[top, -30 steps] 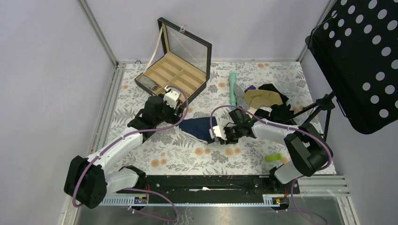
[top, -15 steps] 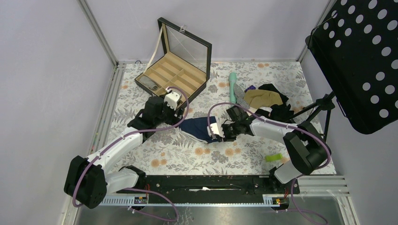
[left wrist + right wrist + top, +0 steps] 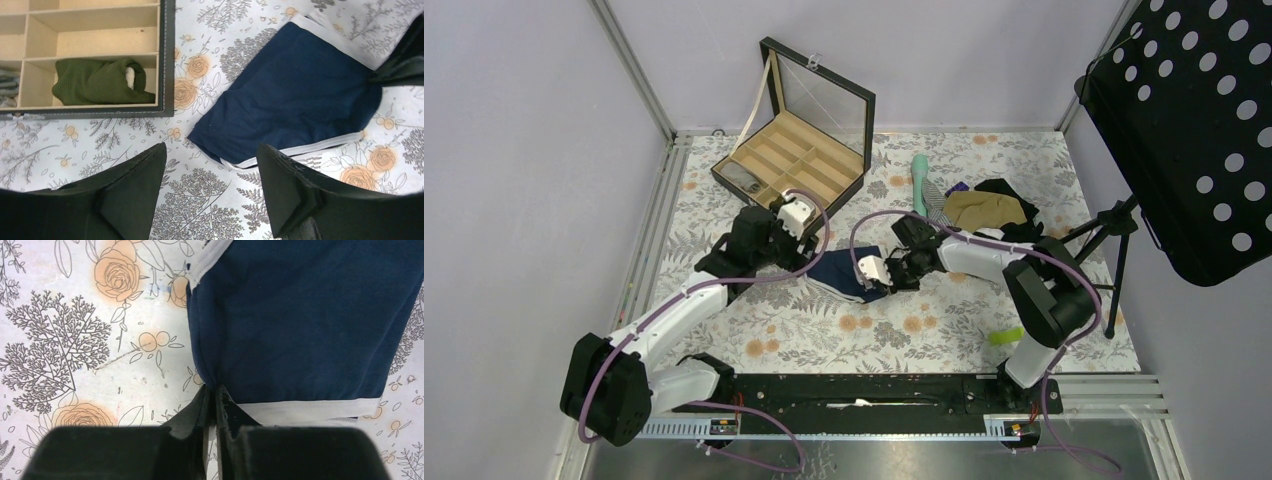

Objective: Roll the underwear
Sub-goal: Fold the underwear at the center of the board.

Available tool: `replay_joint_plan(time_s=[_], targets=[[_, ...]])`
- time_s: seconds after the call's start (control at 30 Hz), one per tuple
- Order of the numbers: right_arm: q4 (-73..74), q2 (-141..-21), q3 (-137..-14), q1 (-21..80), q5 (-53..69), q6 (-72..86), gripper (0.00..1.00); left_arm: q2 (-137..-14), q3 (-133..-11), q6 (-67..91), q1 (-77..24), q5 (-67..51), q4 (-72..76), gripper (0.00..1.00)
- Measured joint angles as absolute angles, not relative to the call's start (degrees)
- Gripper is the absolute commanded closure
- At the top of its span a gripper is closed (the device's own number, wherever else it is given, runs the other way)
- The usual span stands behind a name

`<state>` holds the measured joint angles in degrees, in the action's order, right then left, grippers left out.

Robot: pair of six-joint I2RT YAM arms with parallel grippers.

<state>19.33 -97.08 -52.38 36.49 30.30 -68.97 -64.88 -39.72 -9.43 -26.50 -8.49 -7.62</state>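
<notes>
Pale lilac walls (image 3: pixel 524 150) close the space on the left, far and right sides, evenly lit, with only soft shadows. Silver aluminium frame posts (image 3: pixel 632 70) rise at the far corners. The surface (image 3: pixel 824 330) is covered by a white cloth printed with grey foliage and orange roses. At the right, a black perforated metal panel (image 3: pixel 1194 130) sits tilted on a thin black tripod stand (image 3: pixel 1114 250). A black slotted rail (image 3: pixel 874 392) lines the near edge, with grey sheet metal (image 3: pixel 874 460) nearer still.

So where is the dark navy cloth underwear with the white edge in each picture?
Top external: the dark navy cloth underwear sits near the centre.
Left wrist: underwear upper right.
Right wrist: underwear fills the upper right.
Shared landmark: the right end effector pinching its edge.
</notes>
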Motion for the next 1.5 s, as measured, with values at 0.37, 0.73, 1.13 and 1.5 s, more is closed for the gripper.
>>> replay_joint_plan(time_s=[0.37, 0.73, 1.13, 1.5], targets=[[35.2, -106.6, -66.5, 36.5, 32.2, -66.8, 1.0, -56.6, -33.8, -32.5, -28.6, -24.8, -12.0, 0.39], [42.3, -112.6, -74.1, 36.5, 34.0, -59.4, 1.0, -75.5, -34.5, -42.3, -38.0, -31.6, -9.3, 0.53], [43.1, -113.5, -75.1, 36.4, 34.1, -56.7, 1.0, -82.9, -35.3, -48.2, -41.0, -31.5, -1.1, 0.52], [43.2, -113.6, -75.2, 36.4, 34.1, -56.2, 1.0, -87.6, -36.0, -55.9, -44.0, -28.3, 3.1, 0.81]])
